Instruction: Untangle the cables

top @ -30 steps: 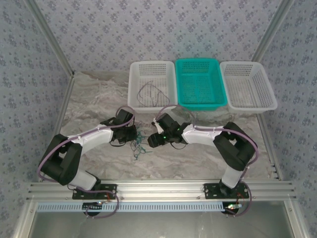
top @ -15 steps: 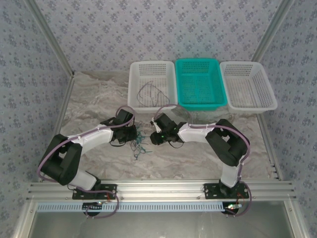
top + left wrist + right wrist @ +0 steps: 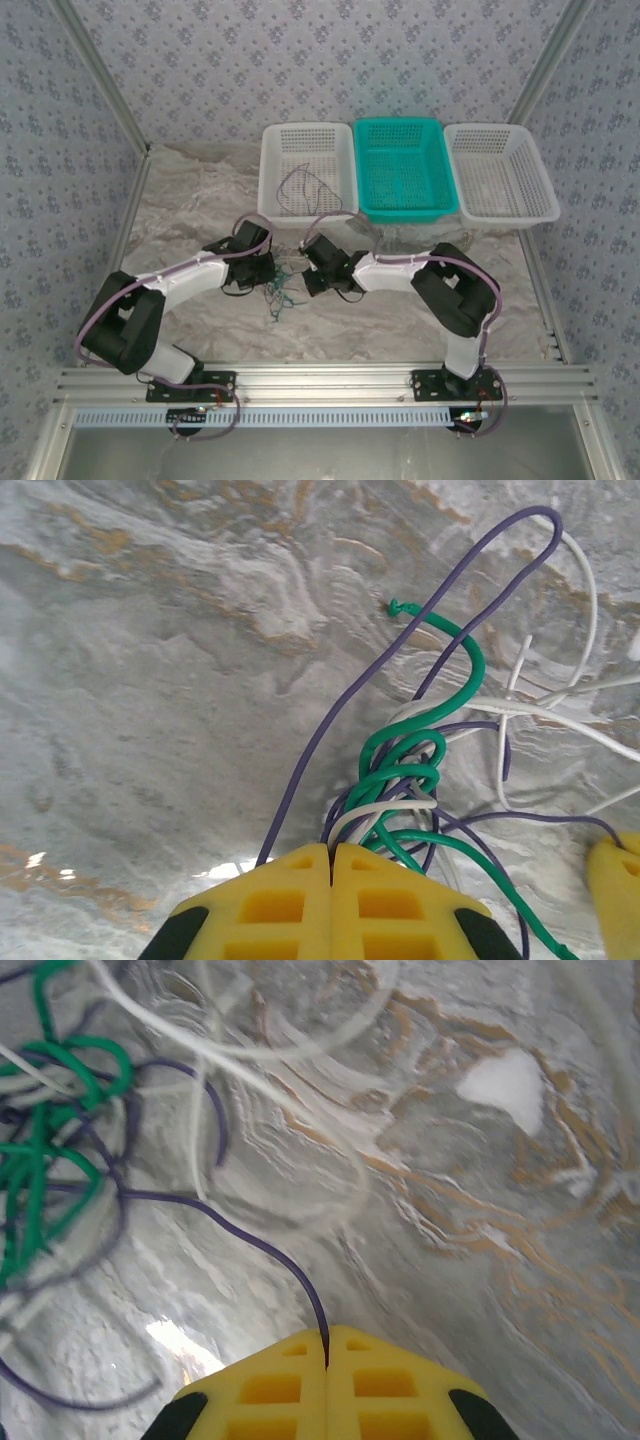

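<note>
Separation step: my L gripper (image 3: pixel 331 852) pinches the knot of thin green, purple and white flexible cables (image 3: pixel 405 772) right at its tips, R gripper (image 3: pixel 327 1337) pinches one purple strand (image 3: pixel 262 1243) leading fwd-left, so next I'd pull apart gently.

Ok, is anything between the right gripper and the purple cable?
Nothing visible. The right gripper is shut on the purple cable, which runs on to the knot. The left gripper is shut on strands of that knot.
</note>
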You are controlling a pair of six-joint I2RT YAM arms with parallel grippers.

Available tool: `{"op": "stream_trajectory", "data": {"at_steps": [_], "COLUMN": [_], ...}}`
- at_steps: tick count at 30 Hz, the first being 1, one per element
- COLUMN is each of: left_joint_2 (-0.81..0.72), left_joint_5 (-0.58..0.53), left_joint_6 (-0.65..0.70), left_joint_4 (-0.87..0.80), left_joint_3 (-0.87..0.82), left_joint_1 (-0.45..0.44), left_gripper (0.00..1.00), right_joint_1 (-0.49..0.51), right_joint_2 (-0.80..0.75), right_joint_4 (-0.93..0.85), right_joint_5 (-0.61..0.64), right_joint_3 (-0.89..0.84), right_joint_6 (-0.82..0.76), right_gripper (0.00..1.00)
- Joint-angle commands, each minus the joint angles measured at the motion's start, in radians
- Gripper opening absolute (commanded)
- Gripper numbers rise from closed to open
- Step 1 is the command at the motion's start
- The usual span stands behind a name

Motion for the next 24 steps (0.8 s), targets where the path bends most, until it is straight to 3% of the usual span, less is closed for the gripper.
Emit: {"op": "stream_trajectory", "data": {"at_steps": [1,12,24], "left_joint_2": [-0.049,-0.214,-0.289], "left_joint_5": [-0.113,-0.128,-0.163], "left_joint_6": [-0.011,0.010,0.034], "left_joint_4": [-0.108,-0.148,-0.201], "left_joint_3": [-0.003,-0.084,-0.102], "left_joint_1": [0.031,0.181,0.314], "left_gripper": [0.00,0.00,0.00], "right_joint_1": [-0.047,-0.212,-0.480], "right_joint_2": [-0.108,-0.506,-0.994], "right_joint_4": [0.013,-0.137,-0.444], "right_joint_5": [0.086,0.326,0.396], "right_joint_3": [-0.088,-0.335,-0.412], "right_joint_6": [0.087,0.322,0.427], "right_gripper": [0.00,0.00,0.00]}}
